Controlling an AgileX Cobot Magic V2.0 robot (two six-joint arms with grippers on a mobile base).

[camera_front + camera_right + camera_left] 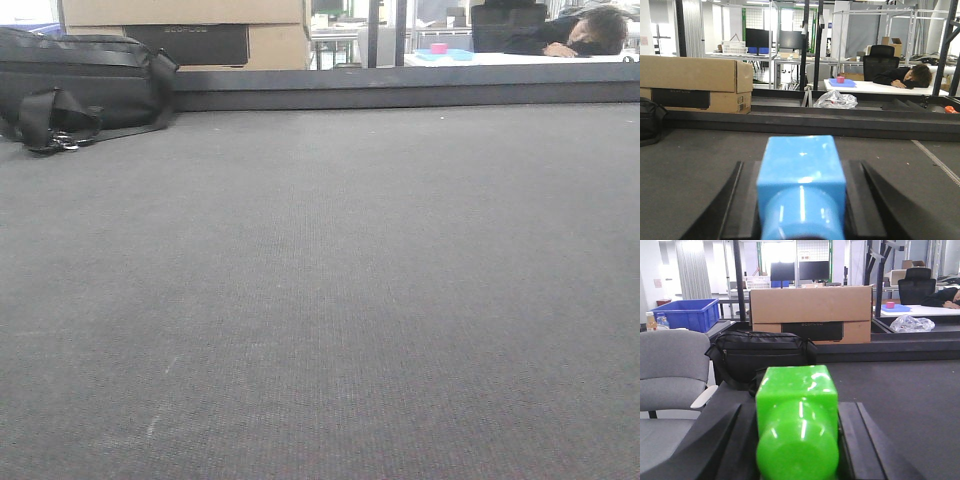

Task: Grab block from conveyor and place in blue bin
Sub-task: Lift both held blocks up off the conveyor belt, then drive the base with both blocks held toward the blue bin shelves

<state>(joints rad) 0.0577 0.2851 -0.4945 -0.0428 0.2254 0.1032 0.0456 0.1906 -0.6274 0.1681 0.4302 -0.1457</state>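
Left hand [797, 410]: clenched on the green block [792, 385], which fills the gap between its fingers.
Right hand [801, 167]: clenched on the blue block [801, 152], wedged the same way.
Conveyor [320, 300]: belt runs under and ahead of both hands.
Blue bin [685, 315]: far ahead and left of the left hand, beyond the grey chair [670, 365]; not visible from the right hand.
Risk, route: the black bag [760, 357] and the chair lie between the left hand and the bin, so a low swing would likely clip them.
Risk, grip: the glossy blocks may slip if the squeeze eases mid-carry.
Risk, arms: both arms heading for one bin could cross and collide.
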